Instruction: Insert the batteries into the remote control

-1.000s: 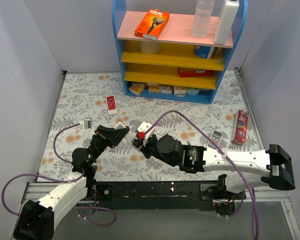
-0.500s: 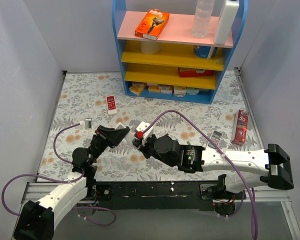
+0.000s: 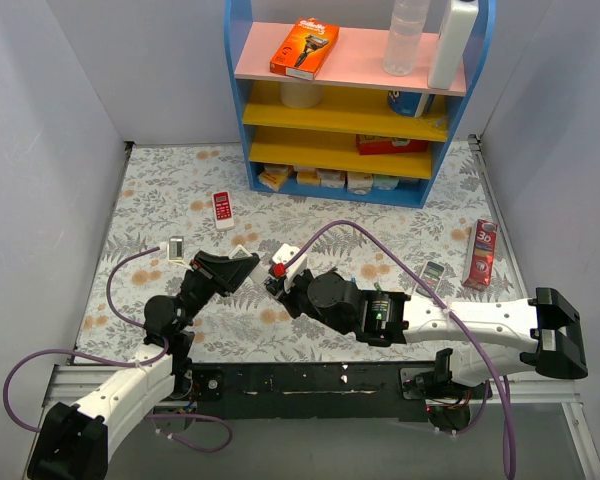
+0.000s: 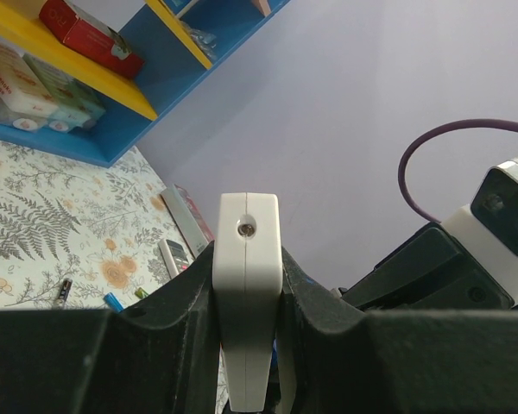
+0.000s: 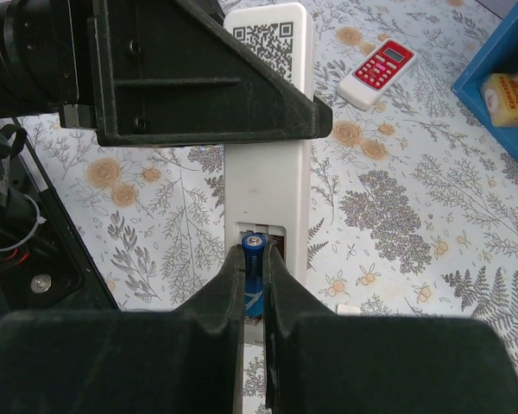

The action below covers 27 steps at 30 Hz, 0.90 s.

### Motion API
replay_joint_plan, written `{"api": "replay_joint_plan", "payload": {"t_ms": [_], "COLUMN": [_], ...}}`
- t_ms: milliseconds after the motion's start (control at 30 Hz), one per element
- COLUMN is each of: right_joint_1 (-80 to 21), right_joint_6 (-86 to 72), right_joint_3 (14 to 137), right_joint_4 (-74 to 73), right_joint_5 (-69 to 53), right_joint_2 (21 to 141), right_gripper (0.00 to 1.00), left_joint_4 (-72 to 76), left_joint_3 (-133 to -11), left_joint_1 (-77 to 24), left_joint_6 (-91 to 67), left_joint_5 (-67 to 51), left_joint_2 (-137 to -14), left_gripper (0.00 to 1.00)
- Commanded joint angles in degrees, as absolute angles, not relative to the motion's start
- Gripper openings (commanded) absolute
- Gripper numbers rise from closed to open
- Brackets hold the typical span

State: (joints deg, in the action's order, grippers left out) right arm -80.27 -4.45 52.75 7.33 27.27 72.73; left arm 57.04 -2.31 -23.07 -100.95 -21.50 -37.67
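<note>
The left gripper (image 4: 247,289) is clenched on the remote control (image 5: 268,185), which stands edge-on between its jaws with the back turned toward the right arm. The right gripper (image 5: 253,264) pinches a blue battery (image 5: 254,250), whose tip sits at the mouth of the open battery compartment (image 5: 277,236), directly ahead of the fingertips. By my reading, loading has only begun: this cell is not yet seated, and I cannot tell whether another is already inside. Loose batteries (image 4: 112,302) lie on the table just beyond the right arm's wrist, so at least one more fetch seems likely.
</note>
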Motion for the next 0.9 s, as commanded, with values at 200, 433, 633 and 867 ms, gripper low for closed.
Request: {"api": "replay_joint_plan", "payload": {"t_ms": [200, 433, 633, 867], "right_joint_1": [-79.6, -79.7, -79.2, -78.7], "right_joint_6": [-4.5, -4.8, -6.5, -6.5], "right_joint_3": [53.9, 55.1, 54.9, 53.7], "right_joint_4": [4.6, 2.8, 2.5, 4.4], "right_joint_5": [28.2, 28.5, 29.2, 27.5], "right_joint_2": [73.8, 75.2, 75.1, 74.0], "right_gripper": [0.01, 0.02, 0.04, 0.08], "left_joint_4": [62.3, 62.9, 63.6, 64.2], "left_joint_3": [-1.0, -0.9, -0.8, -0.6], "left_joint_1": [-23.3, -23.3, -23.4, -23.2], "left_joint_6": [-103.3, -103.7, -104.0, -104.2], "left_joint_5": [-22.9, -23.2, -23.2, -23.3], "left_joint_2": [-37.0, -37.4, -37.9, -38.6], "left_gripper": [0.00, 0.00, 0.00, 0.00]}}
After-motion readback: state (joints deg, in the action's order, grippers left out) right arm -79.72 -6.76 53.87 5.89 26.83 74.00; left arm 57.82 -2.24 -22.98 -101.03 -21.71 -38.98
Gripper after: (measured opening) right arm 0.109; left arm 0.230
